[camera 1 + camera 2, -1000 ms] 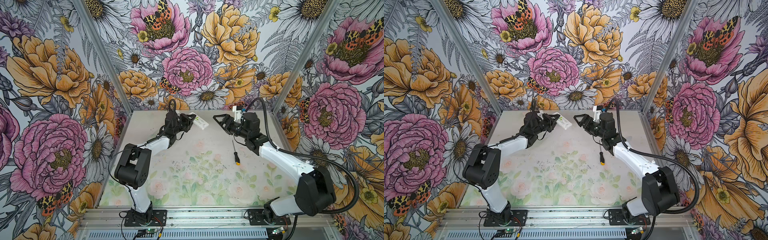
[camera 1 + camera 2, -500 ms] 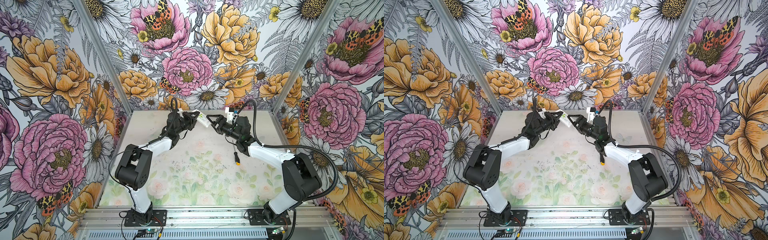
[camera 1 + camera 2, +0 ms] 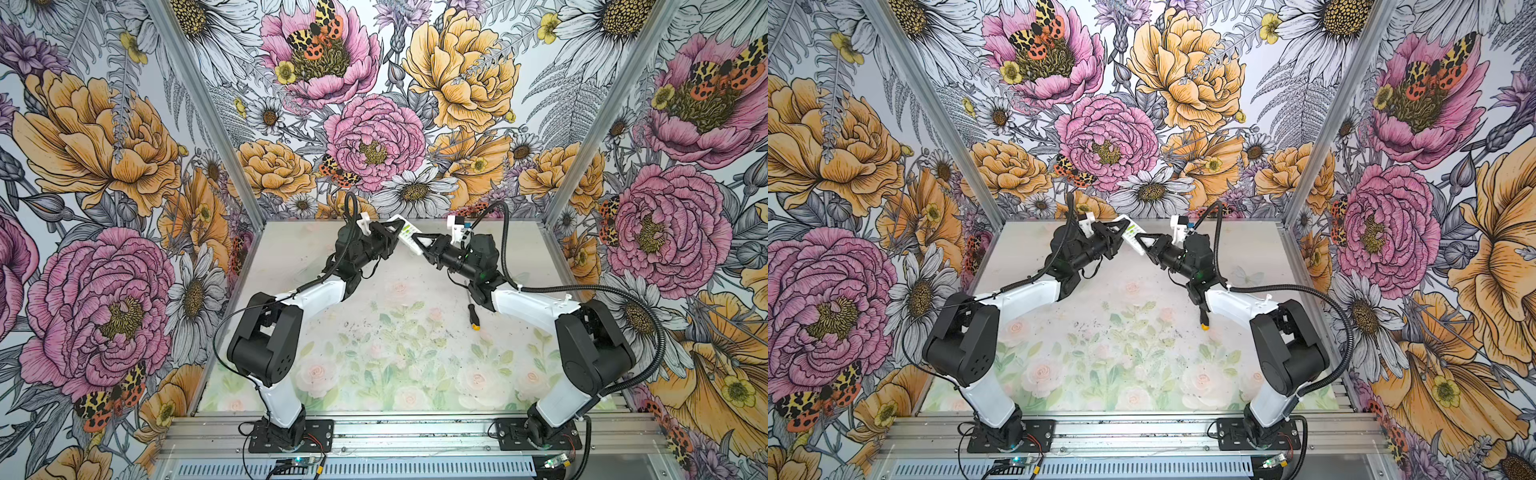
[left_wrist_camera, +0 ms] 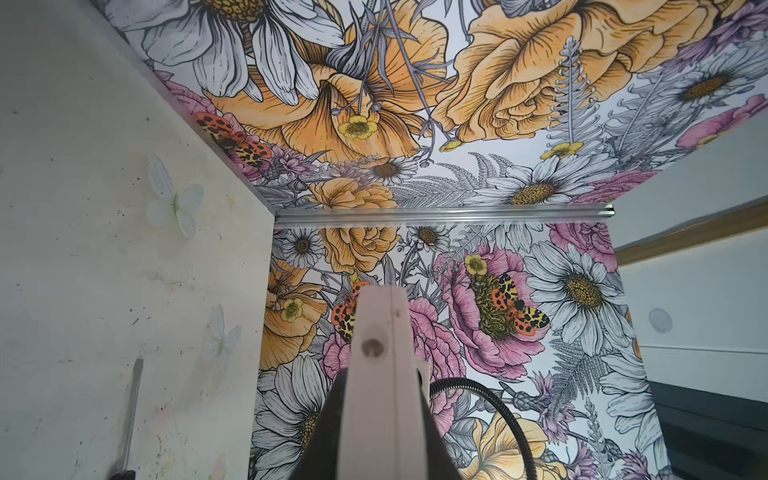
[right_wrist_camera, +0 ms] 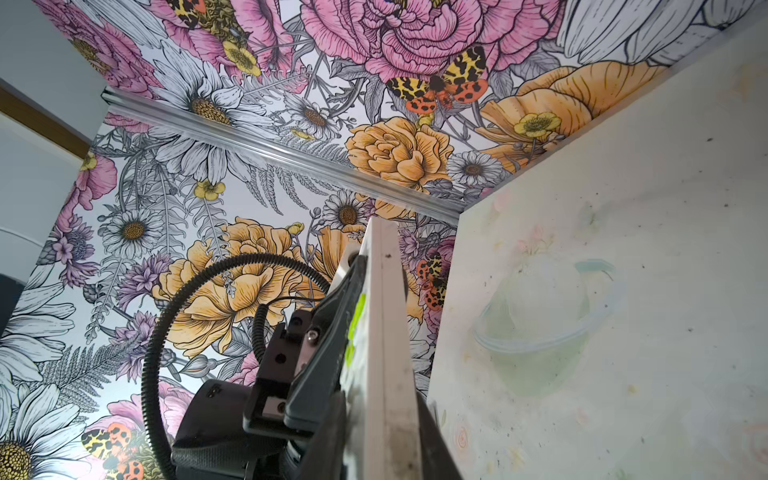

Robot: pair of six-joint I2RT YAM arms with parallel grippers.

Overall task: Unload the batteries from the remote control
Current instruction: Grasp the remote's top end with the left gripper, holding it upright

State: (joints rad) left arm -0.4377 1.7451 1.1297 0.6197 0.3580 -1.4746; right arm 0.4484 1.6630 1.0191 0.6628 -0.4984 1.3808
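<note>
A white remote control point(image 3: 406, 237) point(image 3: 1133, 237) hangs in the air over the back middle of the table, slanting down to the right. My left gripper point(image 3: 395, 231) point(image 3: 1121, 231) is shut on its upper end and my right gripper point(image 3: 418, 244) point(image 3: 1143, 244) is shut on its lower end. In the left wrist view the remote point(image 4: 380, 374) runs edge-on between the dark fingers point(image 4: 328, 436). The right wrist view shows the remote point(image 5: 388, 353) the same way, with lime-green patches point(image 5: 358, 316) on one face. I cannot make out the batteries as such.
A screwdriver point(image 3: 473, 318) point(image 3: 1203, 321) point(image 4: 131, 415) with a black and yellow handle lies on the table under my right forearm. The flowered table mat point(image 3: 374, 357) is walled on three sides by floral panels; the back wall is close behind the grippers.
My right gripper has swung left to the remote's free end and closed on it. My left gripper kept hold and lifted the remote a little.
</note>
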